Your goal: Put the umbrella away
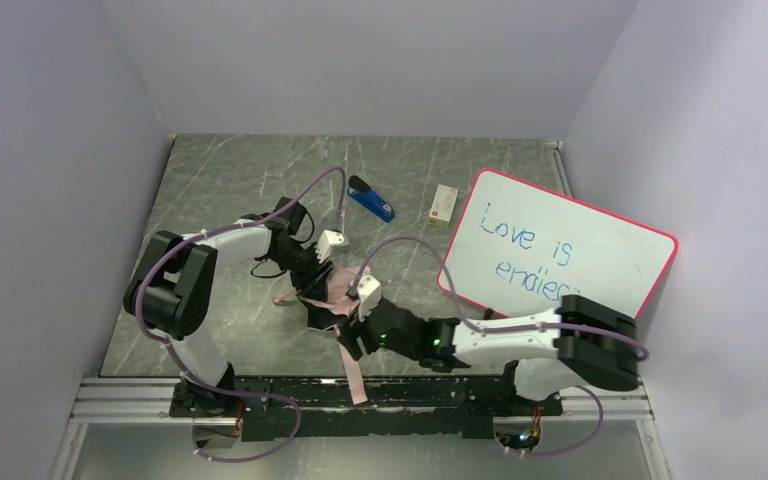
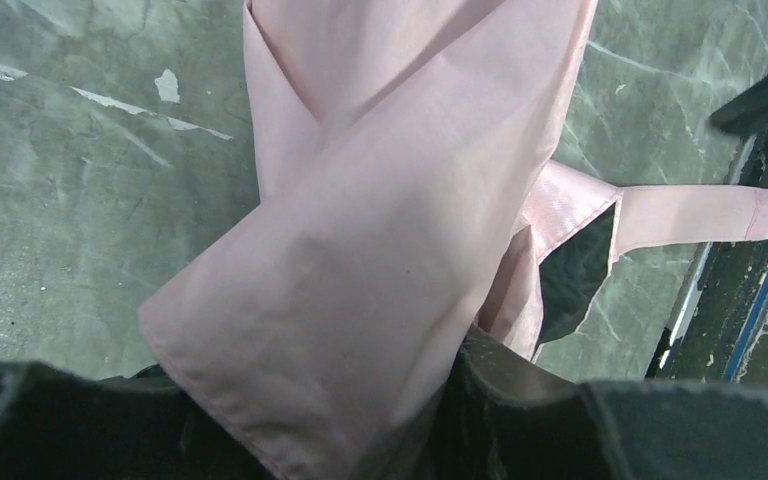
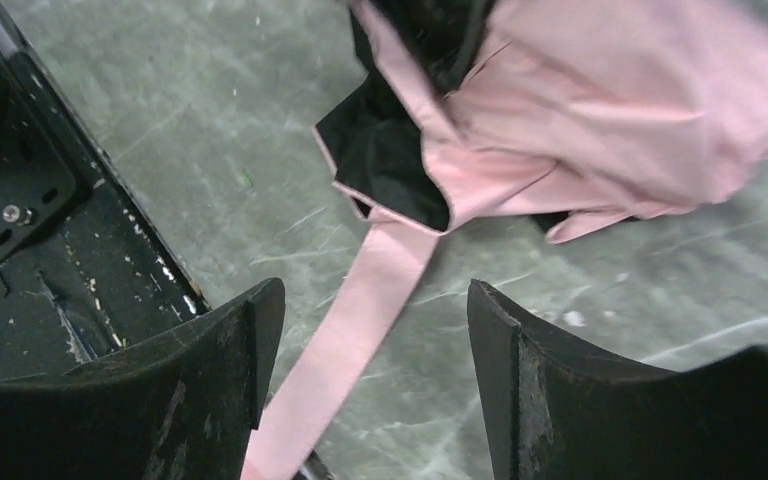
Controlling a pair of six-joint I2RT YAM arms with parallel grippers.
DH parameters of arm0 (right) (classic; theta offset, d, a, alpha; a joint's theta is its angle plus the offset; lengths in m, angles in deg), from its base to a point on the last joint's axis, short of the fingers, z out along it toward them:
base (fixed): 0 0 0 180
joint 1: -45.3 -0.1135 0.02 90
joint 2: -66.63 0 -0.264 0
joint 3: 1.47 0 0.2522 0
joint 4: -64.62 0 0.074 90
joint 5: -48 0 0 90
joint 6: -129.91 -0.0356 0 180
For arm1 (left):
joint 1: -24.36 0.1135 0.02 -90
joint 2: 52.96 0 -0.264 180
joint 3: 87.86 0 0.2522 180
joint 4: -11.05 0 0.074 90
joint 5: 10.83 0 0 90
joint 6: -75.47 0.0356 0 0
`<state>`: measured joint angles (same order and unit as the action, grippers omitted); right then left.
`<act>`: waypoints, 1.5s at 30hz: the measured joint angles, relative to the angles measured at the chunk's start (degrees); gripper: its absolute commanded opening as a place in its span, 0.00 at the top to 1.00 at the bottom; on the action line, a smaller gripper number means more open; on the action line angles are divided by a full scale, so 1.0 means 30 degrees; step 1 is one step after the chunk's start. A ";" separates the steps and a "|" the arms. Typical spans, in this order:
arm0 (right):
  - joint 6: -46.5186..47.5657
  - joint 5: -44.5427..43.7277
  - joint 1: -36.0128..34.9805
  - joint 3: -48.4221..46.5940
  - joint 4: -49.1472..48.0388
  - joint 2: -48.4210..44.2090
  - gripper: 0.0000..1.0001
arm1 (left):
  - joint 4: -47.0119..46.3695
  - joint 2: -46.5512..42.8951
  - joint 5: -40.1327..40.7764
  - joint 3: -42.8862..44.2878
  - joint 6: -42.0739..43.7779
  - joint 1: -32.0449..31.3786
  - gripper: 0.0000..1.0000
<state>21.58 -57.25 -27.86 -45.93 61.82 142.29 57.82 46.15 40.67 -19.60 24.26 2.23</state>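
Obs., for you: the compact umbrella of pale pink fabric with black lining (image 1: 322,293) lies crumpled on the grey marbled tabletop (image 1: 220,190), near its front edge, between the arms.

- Left wrist view: the left gripper (image 2: 360,420) is clamped on a pink fold.
- Right wrist view only: the right gripper (image 3: 375,330) has its fingers apart, with the flat pink strap (image 3: 390,265) running between them.
- Top view alone: a blue-and-black stapler (image 1: 371,200) and a red-framed whiteboard (image 1: 560,250) sit farther back.

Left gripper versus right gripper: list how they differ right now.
The left gripper is closed on the umbrella's bunched pink fabric; the right gripper stands open, gripping nothing. Cloth fills the gap between the left gripper's fingers; only the pink strap runs between the right gripper's. Both are at the umbrella.
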 measured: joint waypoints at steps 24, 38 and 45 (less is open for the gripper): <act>-0.2965 -0.5064 -0.1821 -0.4524 0.1880 0.7941 0.37 | -0.0350 -0.0175 0.0780 -0.0007 -0.0291 0.0015 0.95; -0.3891 -0.4590 -0.0699 -0.3869 0.0401 0.7941 0.87 | -0.0350 -0.0175 0.0801 -0.0007 -0.0284 0.0015 0.95; -0.4218 -0.4867 -0.0605 -0.3359 0.0903 0.7344 1.00 | -0.0364 -0.0182 0.0882 0.0000 -0.0291 0.0015 0.95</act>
<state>8.93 -71.85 -29.68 -56.01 64.53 164.32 56.73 45.60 43.32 -19.60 23.38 2.28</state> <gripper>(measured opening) 0.012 0.461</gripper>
